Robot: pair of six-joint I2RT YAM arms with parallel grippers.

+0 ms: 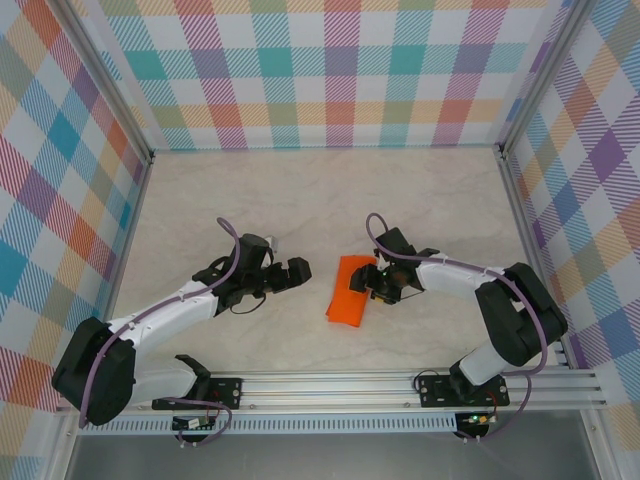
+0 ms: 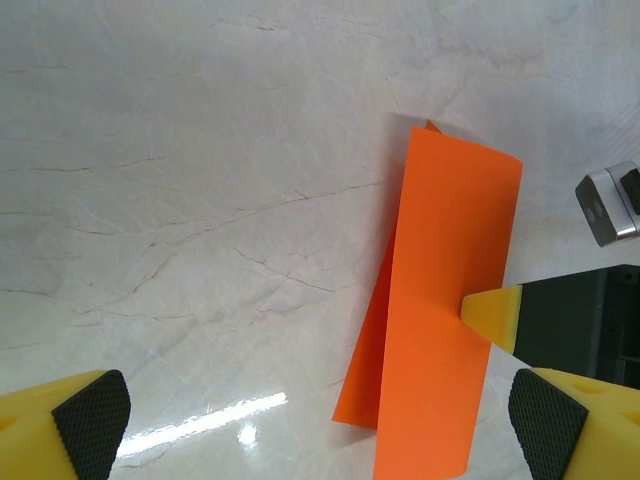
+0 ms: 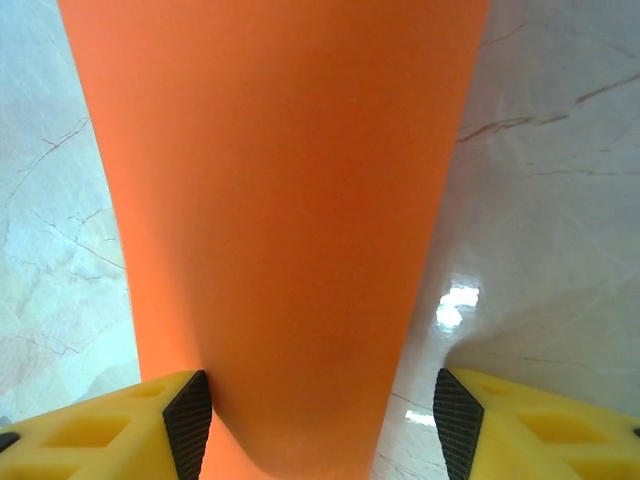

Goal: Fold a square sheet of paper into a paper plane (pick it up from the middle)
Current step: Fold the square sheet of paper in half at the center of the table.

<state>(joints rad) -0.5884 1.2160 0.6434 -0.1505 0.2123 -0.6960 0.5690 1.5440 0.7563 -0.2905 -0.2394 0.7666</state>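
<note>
Right gripper (image 3: 320,425) stands parted around the folded square sheet of paper (image 3: 280,200), one pad touching it, the other clear; left gripper (image 2: 320,425) gapes empty alongside; sheet sits mid-table (image 1: 330,190), nearer the front edge.

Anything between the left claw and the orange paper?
Nothing visible. Bare table separates the open left claw from the folded orange paper; the right claw is at the paper's far side, off that path.
</note>
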